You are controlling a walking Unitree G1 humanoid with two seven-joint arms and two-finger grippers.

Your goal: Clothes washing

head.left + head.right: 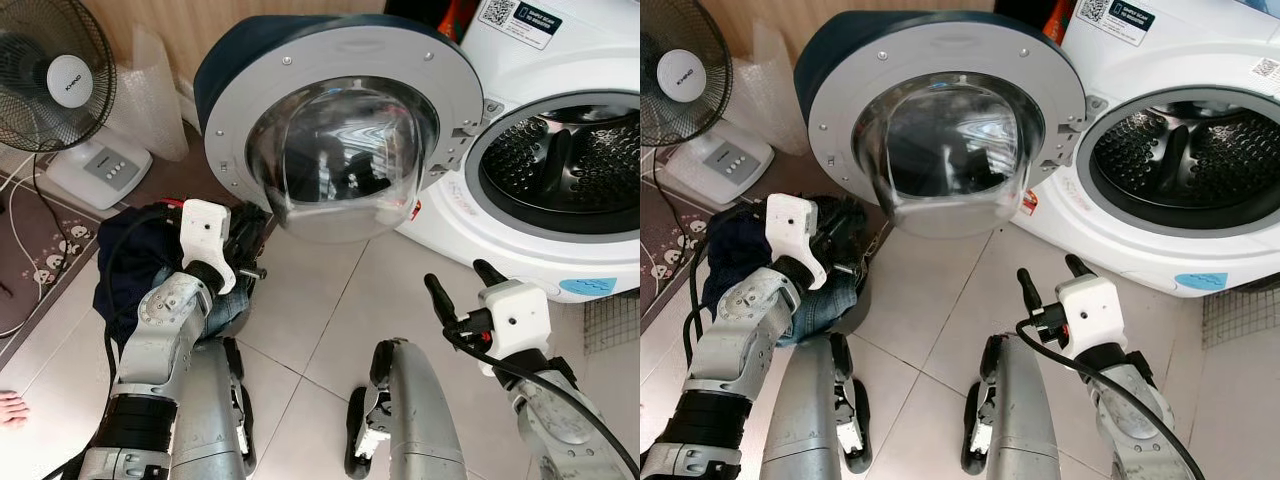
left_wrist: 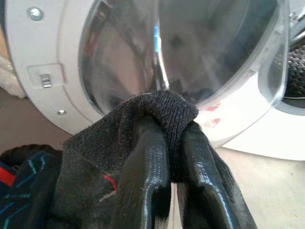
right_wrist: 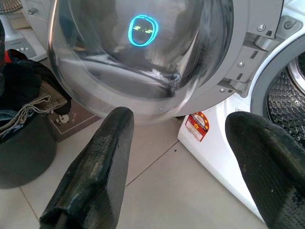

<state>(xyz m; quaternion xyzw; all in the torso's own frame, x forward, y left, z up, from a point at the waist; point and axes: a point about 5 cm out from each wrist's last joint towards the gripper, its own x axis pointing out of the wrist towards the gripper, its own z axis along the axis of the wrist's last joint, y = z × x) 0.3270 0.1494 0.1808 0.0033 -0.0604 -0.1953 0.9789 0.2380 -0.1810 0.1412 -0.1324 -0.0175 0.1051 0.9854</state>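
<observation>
Two silver legs (image 1: 415, 420) nearest, low in the head views, standing on pale floor tiles (image 1: 310, 300).

Left gripper (image 2: 174, 157) raised over a dark basket (image 3: 21, 148) full of clothes, fingers (image 2: 143, 176) pressed narrow together, pinching a black knitted garment (image 2: 157, 107). Cloth folded over both fingertips like a cap, rest of it hanging down behind toward the basket. More clothes (image 1: 135, 265) heaped there, dark blue and denim, at the robot's left.

Right gripper (image 1: 458, 290) held over the tiles, fingers (image 3: 95, 171) spread wide, holding nothing, pointing toward the machine.

White washing machine (image 1: 560, 60) ahead and to the right, round drum (image 1: 575, 155) open and dark, no laundry visible inside from here. Door (image 1: 340, 130) swung fully open to the left, hinged at the machine's left side; bulging glass bowl of it standing directly between the left gripper and the drum. Seen from the left wrist, door glass just beyond the pinched garment, apart from it.

White standing fan (image 1: 60, 85) at far left, bubble wrap (image 1: 150, 90) beside it against the wall, patterned rug (image 1: 40, 250) under the cables.
</observation>
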